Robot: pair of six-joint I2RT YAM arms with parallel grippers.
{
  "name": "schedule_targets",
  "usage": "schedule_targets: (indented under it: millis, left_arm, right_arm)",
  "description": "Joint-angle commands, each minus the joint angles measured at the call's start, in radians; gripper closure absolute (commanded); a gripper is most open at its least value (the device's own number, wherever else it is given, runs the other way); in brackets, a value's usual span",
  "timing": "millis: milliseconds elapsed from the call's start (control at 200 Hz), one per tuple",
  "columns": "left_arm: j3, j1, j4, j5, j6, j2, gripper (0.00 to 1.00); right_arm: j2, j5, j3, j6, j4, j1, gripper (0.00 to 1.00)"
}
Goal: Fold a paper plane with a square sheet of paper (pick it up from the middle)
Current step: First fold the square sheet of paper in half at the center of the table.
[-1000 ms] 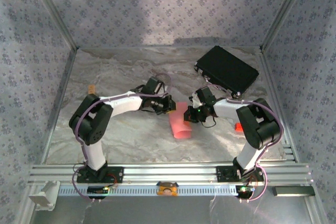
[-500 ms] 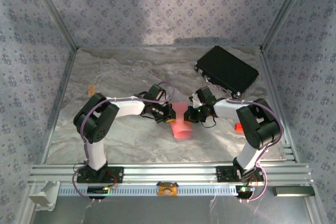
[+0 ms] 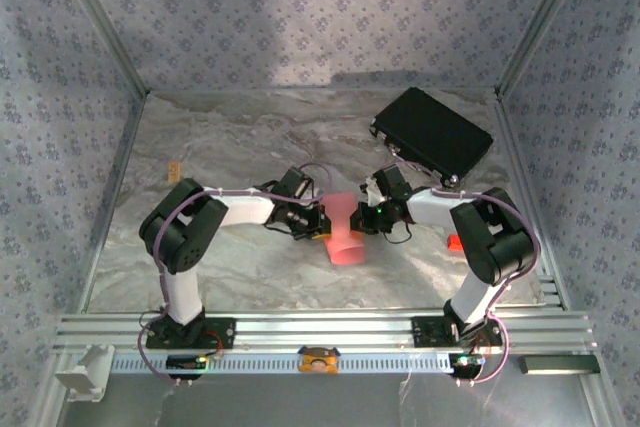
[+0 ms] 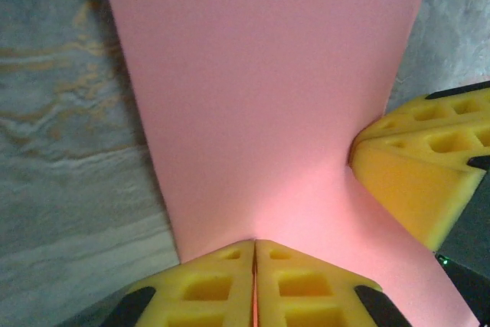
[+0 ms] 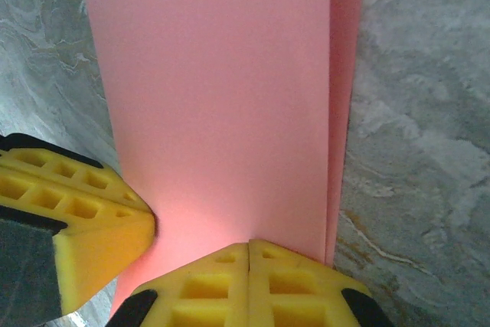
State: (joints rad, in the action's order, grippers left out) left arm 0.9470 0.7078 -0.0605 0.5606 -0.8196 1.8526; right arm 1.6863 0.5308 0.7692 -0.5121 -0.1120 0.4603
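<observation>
The square sheet of paper [image 3: 346, 237], salmon pink, is folded over into a narrow doubled strip at the middle of the table. My left gripper [image 3: 318, 224] is shut on its left edge, and my right gripper [image 3: 363, 216] is shut on its right edge. In the left wrist view the paper [image 4: 264, 97] runs away from the closed left gripper [image 4: 255, 243], with the right gripper's yellow fingers [image 4: 409, 178] pinching it at the right. In the right wrist view the paper [image 5: 218, 97] shows two layers along its right side, held in the closed right gripper [image 5: 249, 245]. The left gripper's fingers [image 5: 84, 216] press in from the left.
A black rectangular case [image 3: 432, 134] lies at the back right. A tiny orange tag [image 3: 174, 168] sits at the far left of the marbled table [image 3: 220, 137]. A small orange-red object [image 3: 454, 241] lies by the right arm. Patterned walls and metal posts enclose the table.
My left gripper has swung toward the near side, coming down along the paper's left edge. The right gripper and the paper's near end have stayed in place.
</observation>
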Motion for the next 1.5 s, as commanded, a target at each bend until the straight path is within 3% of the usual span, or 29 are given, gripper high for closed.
schedule_targets:
  millis: [0, 385, 874, 1174, 1494]
  left_arm:
    - [-0.001, -0.001, -0.04, -0.019, -0.006, -0.067, 0.9]
    - [-0.1, 0.043, 0.205, 0.078, -0.178, -0.061, 0.9]
    - [-0.187, 0.039, 0.134, 0.009, -0.059, -0.03, 0.94]
    - [-0.154, 0.054, 0.217, 0.03, -0.189, -0.135, 0.96]
    - [-0.212, 0.078, 0.302, 0.057, -0.249, -0.103, 0.96]
  right_arm:
    - [0.005, -0.057, -0.029, -0.012, -0.064, -0.005, 1.0]
    - [-0.006, -0.063, -0.037, -0.017, -0.063, -0.003, 1.0]
    - [-0.002, -0.066, -0.036, -0.017, -0.064, -0.003, 1.0]
    - [-0.014, -0.08, -0.035, -0.017, -0.079, -0.006, 1.0]
    - [-0.014, -0.079, -0.037, -0.017, -0.076, -0.003, 1.0]
